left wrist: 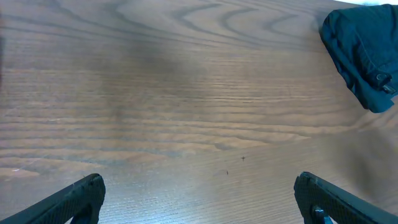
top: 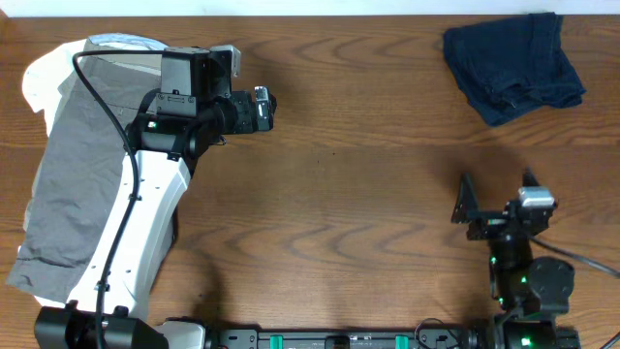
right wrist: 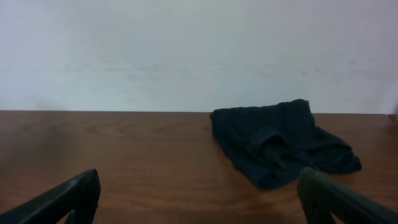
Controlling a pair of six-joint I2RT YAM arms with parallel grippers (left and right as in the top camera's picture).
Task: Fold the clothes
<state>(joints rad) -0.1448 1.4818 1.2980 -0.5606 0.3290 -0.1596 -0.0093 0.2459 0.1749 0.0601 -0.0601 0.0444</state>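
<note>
The dark navy-blue shorts [top: 513,64] lie bunched at the table's far right corner. They show at the top right of the left wrist view [left wrist: 365,55] and ahead of the fingers in the right wrist view [right wrist: 280,143]. My left gripper [top: 266,109] hangs open and empty over bare wood in the far left-centre [left wrist: 199,196]. My right gripper [top: 494,194] is open and empty near the front right, well short of the shorts [right wrist: 199,196].
Grey shorts [top: 82,165] lie flat along the left edge on top of a white garment [top: 48,73], partly under the left arm. A pale wall stands behind the table's far edge.
</note>
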